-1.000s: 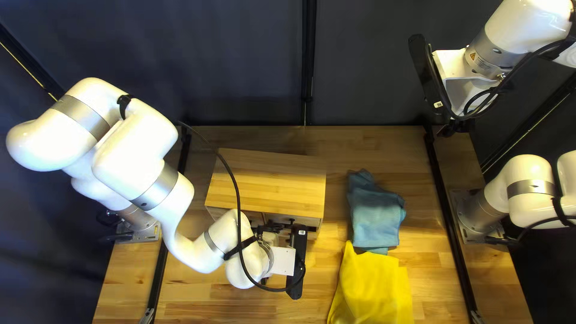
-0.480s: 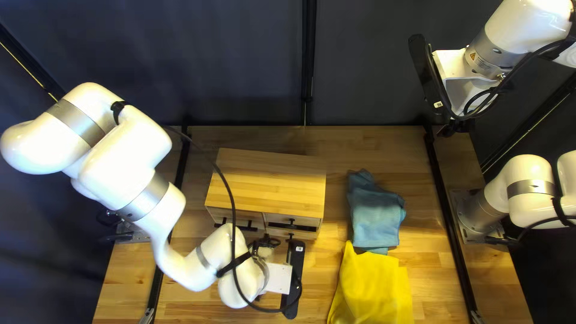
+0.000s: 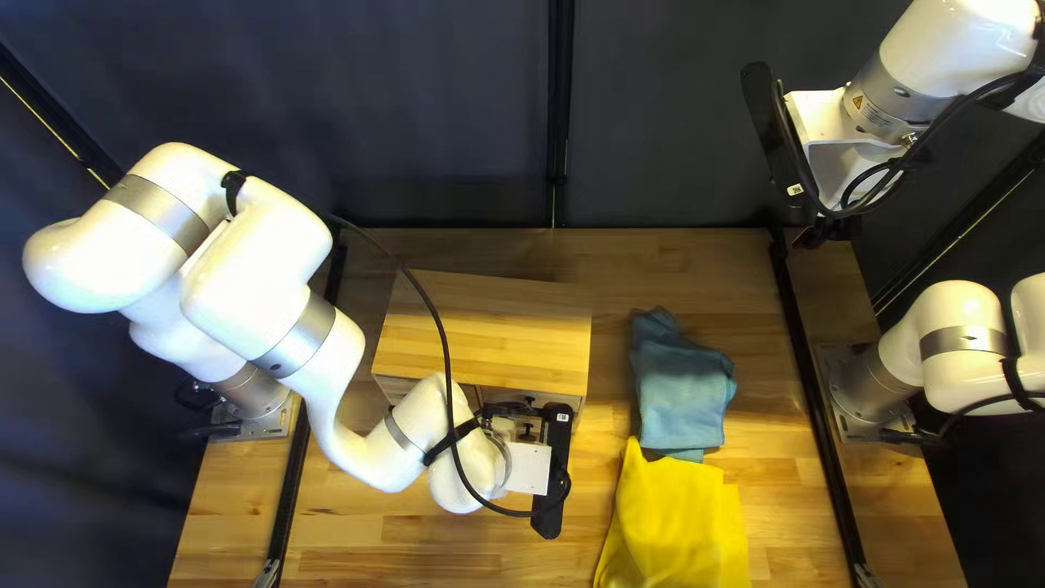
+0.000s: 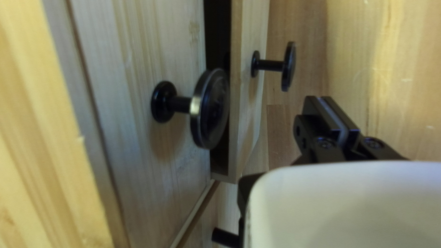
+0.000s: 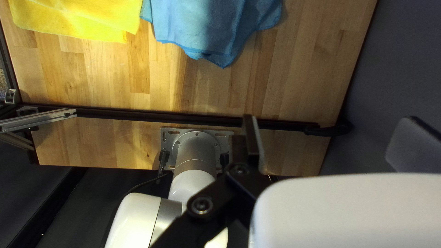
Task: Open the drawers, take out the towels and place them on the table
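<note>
Two towels lie on the table [image 3: 367, 539] at 3 to 4 o'clock from the chest [image 3: 490, 335]: blue towel [image 3: 682, 392], with yellow towel [image 3: 673, 523] overlapping at its 6 o'clock, both long 12-to-6. Two knobs [image 4: 206, 108] show. Left hand [image 4: 332, 103] is closed, empty, beside an ajar drawer [image 4: 246, 86]. Right hand [image 5: 327, 137] is open.

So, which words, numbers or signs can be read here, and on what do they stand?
Orange warning sticker on the right arm's grey band: too small to read.
White label on the black plate beside it: too small.
White tag on the left arm's black wrist bracket: too small.
</note>
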{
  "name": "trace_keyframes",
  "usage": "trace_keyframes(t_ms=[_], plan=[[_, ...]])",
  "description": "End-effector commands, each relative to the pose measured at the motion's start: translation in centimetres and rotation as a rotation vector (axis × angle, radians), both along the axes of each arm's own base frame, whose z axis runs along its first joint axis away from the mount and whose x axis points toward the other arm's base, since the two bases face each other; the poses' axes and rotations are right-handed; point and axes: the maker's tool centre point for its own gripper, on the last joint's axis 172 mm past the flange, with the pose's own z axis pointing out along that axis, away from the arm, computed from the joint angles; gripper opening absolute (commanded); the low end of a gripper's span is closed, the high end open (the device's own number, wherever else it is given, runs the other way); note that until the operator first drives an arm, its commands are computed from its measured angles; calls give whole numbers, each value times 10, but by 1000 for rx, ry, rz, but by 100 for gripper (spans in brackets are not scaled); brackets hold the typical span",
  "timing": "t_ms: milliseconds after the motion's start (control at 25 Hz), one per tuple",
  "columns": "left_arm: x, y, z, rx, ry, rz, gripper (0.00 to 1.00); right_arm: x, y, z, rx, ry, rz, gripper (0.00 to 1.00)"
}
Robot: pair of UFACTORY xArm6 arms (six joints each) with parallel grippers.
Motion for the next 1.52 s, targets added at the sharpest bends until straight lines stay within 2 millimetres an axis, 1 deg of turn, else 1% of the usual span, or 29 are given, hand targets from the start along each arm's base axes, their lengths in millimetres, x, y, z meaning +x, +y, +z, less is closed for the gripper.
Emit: trace_keyframes(t_ms=[40, 400, 520, 640, 680, 760, 800, 840, 880, 960, 1040, 1160, 1240, 1320, 1360, 1400, 1440, 1480, 1520], plan=[[-4, 3, -2, 2, 7, 13, 100, 0, 0, 0, 0, 0, 0, 100], [-10, 17, -3, 7, 5, 41, 100, 0, 0, 0, 0, 0, 0, 100], [-13, 20, -3, 8, 5, 47, 100, 0, 0, 0, 0, 0, 0, 100], [-17, 17, -2, 7, 4, 50, 100, 0, 0, 0, 0, 0, 0, 100], [-20, 13, -1, 4, 4, 48, 100, 0, 0, 0, 0, 0, 0, 100], [-32, -7, 4, -3, 6, 41, 100, 0, 0, 0, 0, 0, 0, 100], [-39, -20, 8, -7, 9, 32, 100, 0, 0, 0, 0, 0, 0, 100], [-44, -29, 10, -9, 10, 27, 100, 0, 0, 0, 0, 0, 0, 100], [-53, -44, 16, -13, 16, 20, 100, 0, 0, 0, 0, 0, 0, 100], [-62, -61, 27, -21, 19, 5, 100, 0, 0, 0, 0, 0, 0, 100], [-68, -70, 38, -26, 24, -5, 100, 0, 0, 0, 0, 0, 0, 100], [-75, -83, 62, -41, 36, -15, 100, 0, 0, 0, 0, 0, 0, 100], [-78, -88, 73, -51, 46, -17, 100, 0, 0, 0, 0, 0, 0, 100], [-83, -93, 96, -65, 60, -25, 100, 0, 0, 0, 0, 0, 0, 100], [-86, -93, 111, -70, 70, -32, 100, 0, 0, 0, 0, 0, 0, 100], [-88, -91, 125, -76, 78, -36, 100, 0, 0, 0, 0, 0, 0, 100], [-88, -90, 134, -78, 86, -37, 100, 0, 0, 0, 0, 0, 0, 100], [-89, -86, 150, -79, 100, -44, 100, 0, 0, 0, 0, 0, 0, 100], [-89, -83, 161, -78, 108, -46, 100, 0, 0, 0, 0, 0, 0, 100]])
